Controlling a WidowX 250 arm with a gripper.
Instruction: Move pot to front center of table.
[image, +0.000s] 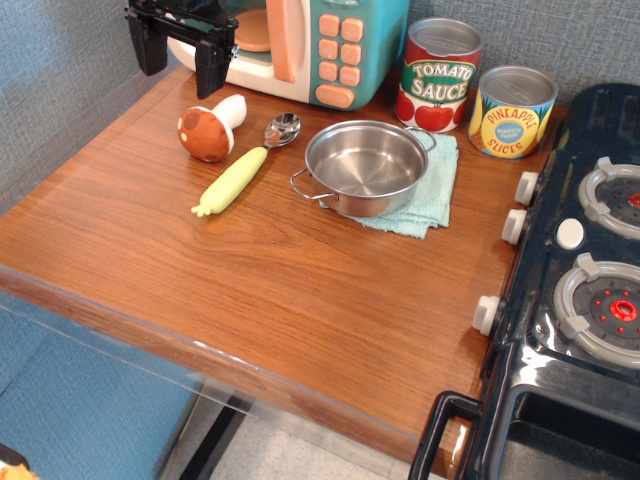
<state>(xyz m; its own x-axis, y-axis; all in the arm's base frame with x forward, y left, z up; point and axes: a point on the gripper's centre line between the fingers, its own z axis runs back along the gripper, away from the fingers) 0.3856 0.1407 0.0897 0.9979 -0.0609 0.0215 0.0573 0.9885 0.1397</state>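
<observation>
Steel pot (366, 166) sits far back on the table (250, 290), half on a green cloth (430, 195), untouched, since the tool (180, 50) hangs wide and empty far left.

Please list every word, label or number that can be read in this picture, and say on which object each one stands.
"TOMATO SAUCE": on the red tomato can.
"PINEAPPLE SLICES": on the yellow pineapple can; the small print in its blue middle badge is too small to read.
Toy microwave: its buttons show no readable signs.
Pot, spoon, toy stove: no text visible.
</observation>
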